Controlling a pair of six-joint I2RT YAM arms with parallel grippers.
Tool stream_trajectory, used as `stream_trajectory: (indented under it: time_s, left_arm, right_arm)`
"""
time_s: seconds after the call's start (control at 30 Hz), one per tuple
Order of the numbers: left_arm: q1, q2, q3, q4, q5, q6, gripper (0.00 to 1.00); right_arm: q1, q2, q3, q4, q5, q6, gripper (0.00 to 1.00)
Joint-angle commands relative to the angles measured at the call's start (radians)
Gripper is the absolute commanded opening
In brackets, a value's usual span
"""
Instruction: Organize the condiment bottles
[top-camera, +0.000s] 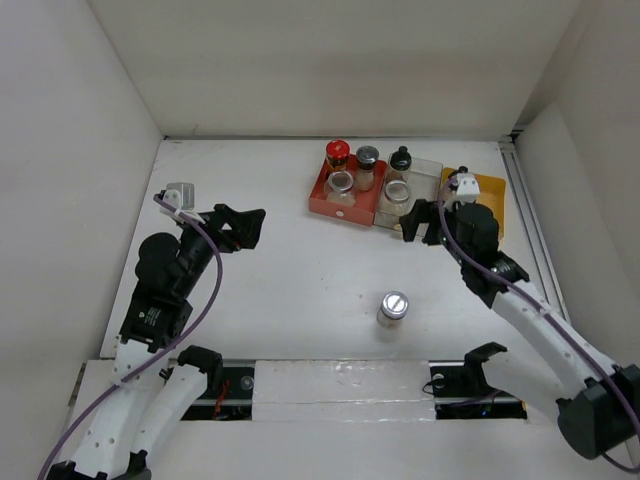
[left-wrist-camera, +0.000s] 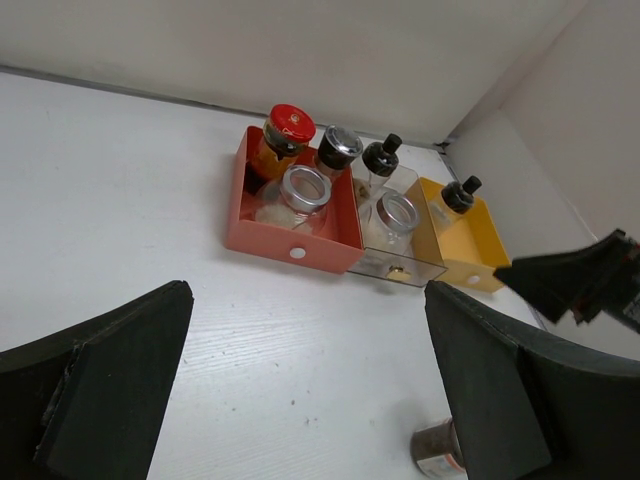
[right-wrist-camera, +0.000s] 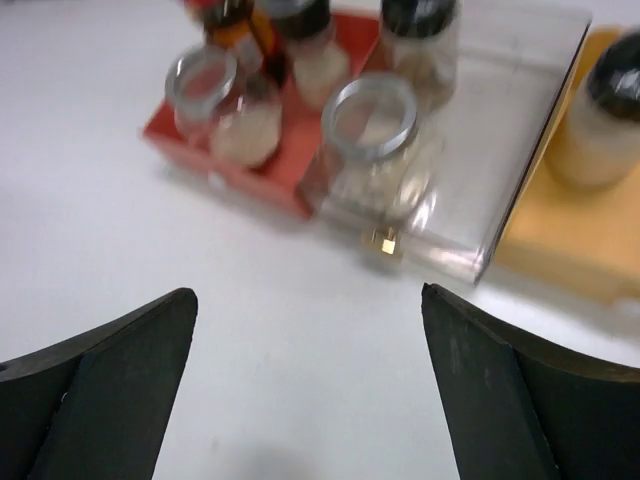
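Left gripper: fingers wide, nothing between them, over bare table. Right gripper: fingers also wide and empty, tips just short of the near wall of the clear tray.

Three trays sit side by side ahead of the right fingers: red tray ahead-left, clear tray straight ahead, yellow tray ahead-right. From the left wrist view the same row is well ahead of the left fingers, past open table.

Bottles:
- red-cap bottle, dark, upright, far corner of the red tray.
- dark-lid jar, upright, just beside it in the red tray.
- silver-lid jar, clear glass, near part of the red tray, closer to the left fingers than those two.
- black-cap bottle, far end of the clear tray.
- second silver-lid jar, near end of the clear tray, closest bottle to the right fingers, just ahead between them.
- yellow-tray bottle, pale with black cap, ahead of the right-hand finger in the right wrist view; in the top view the gripper covers it.
- loose jar, silver lid, upright on the table, outside the trays, behind the right fingers toward the arm bases; in the left wrist view it shows low beside the right-hand finger.
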Motion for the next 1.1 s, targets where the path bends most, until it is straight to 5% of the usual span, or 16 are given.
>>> stream_trajectory:
  time_s: [0.0, 0.27, 0.43, 0.77, 0.93, 1.0, 1.07]
  left_arm:
    - [-0.002, -0.007, 0.015, 0.049, 0.007, 0.014, 0.98]
    - [-0.002, -0.008, 0.015, 0.04, -0.028, 0.004, 0.99]
    - [-0.002, -0.019, 0.015, 0.04, -0.048, 0.004, 0.99]
    - [-0.002, -0.039, 0.015, 0.04, -0.048, 0.004, 0.99]
    - [-0.002, -0.039, 0.015, 0.03, -0.048, 0.004, 0.99]
    - [-0.002, -0.039, 0.015, 0.03, -0.048, 0.004, 0.99]
    - [-0.002, -0.039, 0.015, 0.03, -0.048, 0.004, 0.99]
  right_arm:
    - [0.064, -0.14, -0.037, -0.326, -0.017, 0.056, 0.99]
    - [0.251, -0.086, 0.009, -0.64, -0.255, -0.006, 0.99]
    - [0.394, -0.04, 0.031, -0.713, -0.206, 0.006, 0.99]
    - [0.472, 0.073, 0.051, -0.693, -0.075, 0.059, 0.99]
    - [0.5, 0.112, 0.051, -0.711, 0.008, 0.08, 0.76]
    - [0.52, 0.101, 0.078, -0.722, 0.058, 0.089, 0.57]
    - [0.52, 0.069, 0.104, -0.711, 0.121, 0.1, 0.53]
